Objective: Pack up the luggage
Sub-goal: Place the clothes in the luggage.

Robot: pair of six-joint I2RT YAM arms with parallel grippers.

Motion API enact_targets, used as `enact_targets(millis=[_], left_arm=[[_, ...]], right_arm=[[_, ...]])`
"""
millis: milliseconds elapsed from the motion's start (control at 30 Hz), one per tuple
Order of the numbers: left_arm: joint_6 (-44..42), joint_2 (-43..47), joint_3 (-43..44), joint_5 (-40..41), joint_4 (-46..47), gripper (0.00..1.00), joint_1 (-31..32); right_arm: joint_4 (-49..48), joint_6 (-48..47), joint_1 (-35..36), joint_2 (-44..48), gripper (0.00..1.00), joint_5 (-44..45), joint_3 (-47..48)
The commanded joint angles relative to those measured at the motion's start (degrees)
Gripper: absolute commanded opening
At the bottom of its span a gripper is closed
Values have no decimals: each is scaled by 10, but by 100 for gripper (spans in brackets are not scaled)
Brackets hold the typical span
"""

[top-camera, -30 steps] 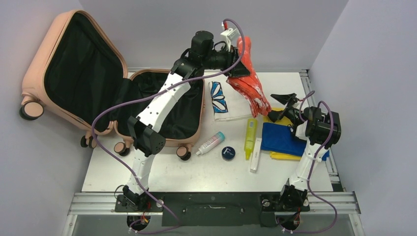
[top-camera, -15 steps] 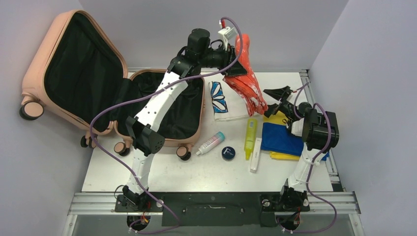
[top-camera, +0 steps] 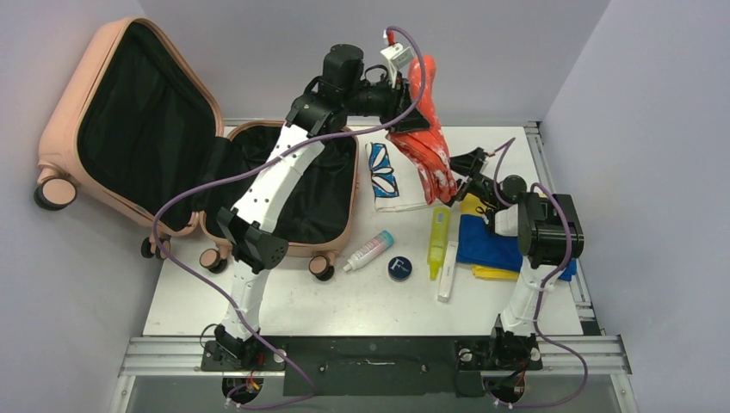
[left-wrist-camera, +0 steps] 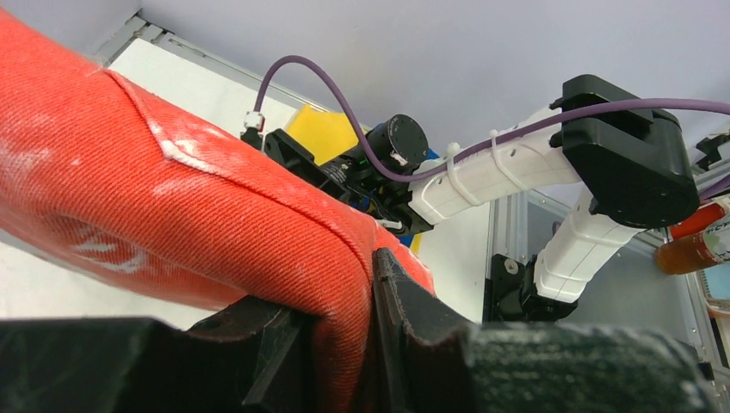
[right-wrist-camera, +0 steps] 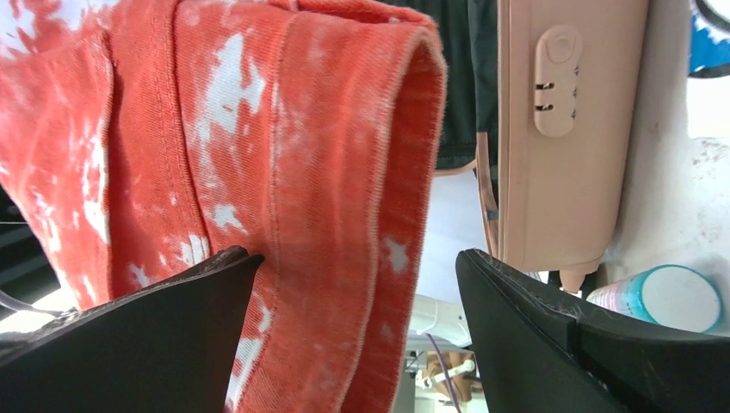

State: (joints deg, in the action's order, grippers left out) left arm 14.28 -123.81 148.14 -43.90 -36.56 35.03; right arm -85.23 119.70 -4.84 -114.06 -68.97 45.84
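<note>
- Left claw [top-camera: 410, 119] pinches the upper part of a red-orange cloth with white blotches [top-camera: 433, 159], held high at the upper centre of the overhead frame. The fabric is squeezed between its fingers [left-wrist-camera: 258, 344].
- Right claw [top-camera: 467, 165] is spread wide at the cloth's lower end. Its wrist view shows the fabric hanging between the two fingers [right-wrist-camera: 551, 335], not clamped.
- The luggage [top-camera: 67, 116] lies open at the upper left. One half is tilted up toward the wall and the other is flat on the worktop [top-camera: 284, 301], with the black lining showing.
- Just right of it lies a white cloth with a blue pattern [top-camera: 387, 176].
- Below that are a white bottle with a teal cap [top-camera: 368, 250] and a round dark-blue tin [top-camera: 399, 268].
- Further right are a yellow tube [top-camera: 439, 237], a slim white box [top-camera: 447, 271] and a blue cloth [top-camera: 486, 245].
</note>
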Motion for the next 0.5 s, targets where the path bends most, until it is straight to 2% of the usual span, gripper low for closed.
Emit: enact_targets(millis=[0, 200, 467], left_arm=[[-54, 41, 40, -9, 33, 0, -12], [-62, 90, -36, 43, 52, 0, -50], [-123, 148, -85, 244, 7, 0, -61]], right_arm=[[-166, 37, 34, 27, 90, 18, 27], [-166, 57, 38, -6, 90, 43, 63], [-167, 68, 111, -30, 90, 51, 121]])
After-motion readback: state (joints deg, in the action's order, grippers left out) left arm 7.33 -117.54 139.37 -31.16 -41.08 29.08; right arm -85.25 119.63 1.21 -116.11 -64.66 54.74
